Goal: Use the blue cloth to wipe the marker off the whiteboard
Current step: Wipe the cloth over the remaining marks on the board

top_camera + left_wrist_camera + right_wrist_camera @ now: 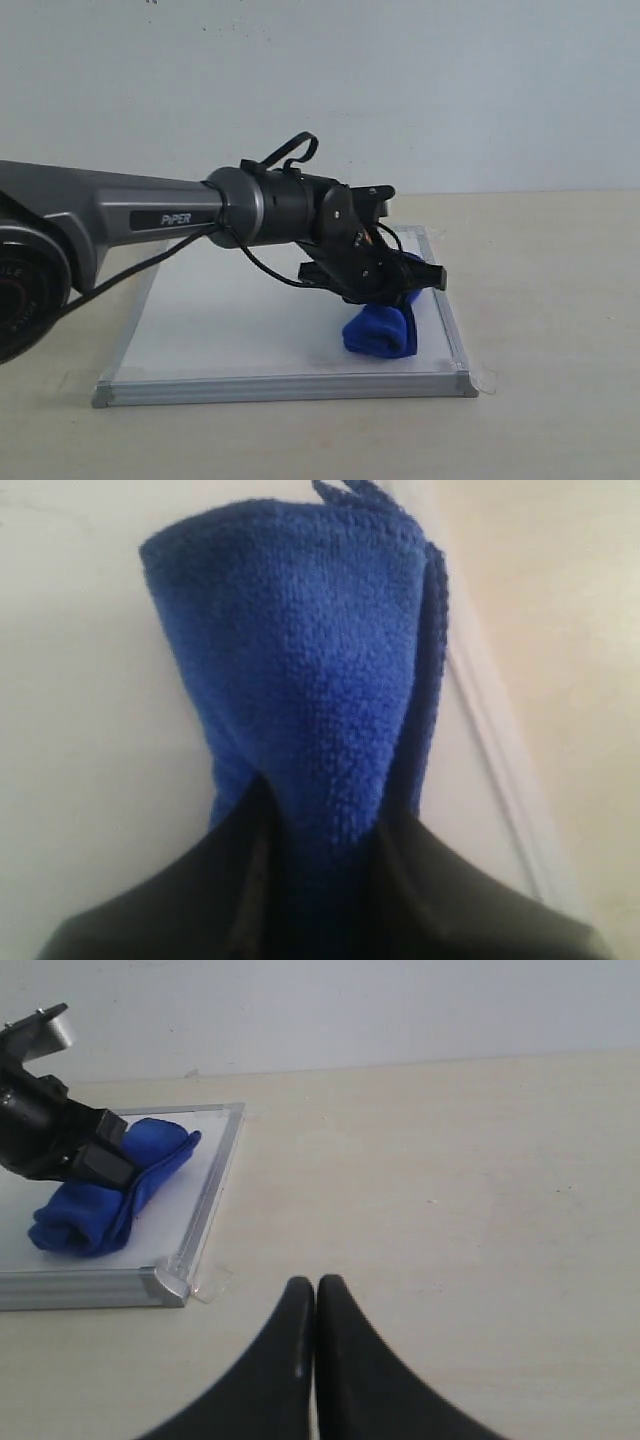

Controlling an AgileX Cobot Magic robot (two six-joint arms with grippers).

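Pale wall (420, 80) stands behind a beige table (560, 290), and the whiteboard (220, 330) lies flat on it in its silver-grey frame, with clear tape (215, 1282) at the near right corner. From the left, the left arm reaches across the board. Its left gripper (400, 282) is pinched tight on the blue cloth (380, 330), and the dark fingers (240, 880) squeeze the fuzzy fold between them. The cloth hangs down as a thick bundle near the board's right edge, towards the front corner. Its lower end seems to rest on the white surface, though the gripper hides part of the contact. Off to the right of the board, well apart from the cloth, the right gripper (316, 1295) sits over bare table with its two black fingers (285, 1360) pressed together and nothing between them.
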